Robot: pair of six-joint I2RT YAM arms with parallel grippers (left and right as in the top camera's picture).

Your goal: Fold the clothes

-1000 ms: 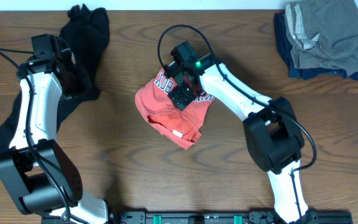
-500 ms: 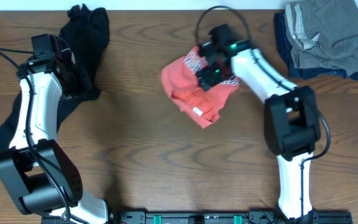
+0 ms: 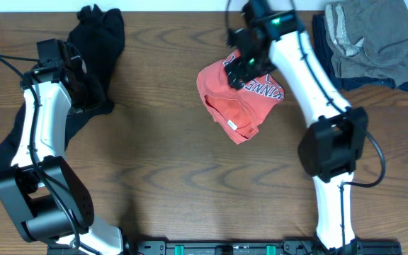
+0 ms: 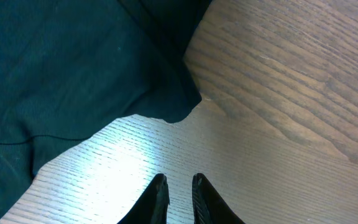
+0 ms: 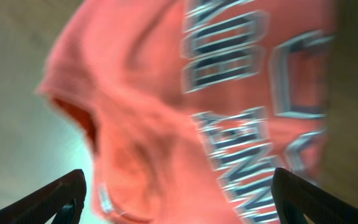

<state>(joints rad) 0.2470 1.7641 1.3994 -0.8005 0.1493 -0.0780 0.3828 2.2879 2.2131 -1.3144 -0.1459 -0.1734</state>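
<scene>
Shirt: red-orange T-shirt (image 3: 238,101) bunched in a folded bundle on wooden worktop (image 3: 190,184), upper centre-right, lettering facing up, small white tag at lower edge.
Right tool: right tool (image 3: 245,65) over shirt's upper edge, fingers spread wide either side of the fabric in wrist view, nothing pinched between them.
Left tool: left tool (image 4: 179,194) fingers nearly together, empty, above bare wood just beside black top (image 3: 94,64).
Black top: crumpled at upper left of worktop, partly under left arm, not yet folded.
Stack: grey and dark blue garments (image 3: 370,42) piled at upper right corner, close to the shirt.
Step, judged: letting go of the bundled shirt near the pile, or about to regrip it; cannot tell which.
Doing it well: lift clear straight up so fingertips do not snag cloth and drag the fold open; if regripping, take both layers at the edge, not just the top one; keep bundle off the neighbouring stack.
Overhead only: whole layout, both arms, pile, black top's full spread, shirt's place on worktop.
Right wrist only: wide finger gap, letters close up, blurred.
Left wrist only: near-closed fingertips, black top's hem edge against wood.
</scene>
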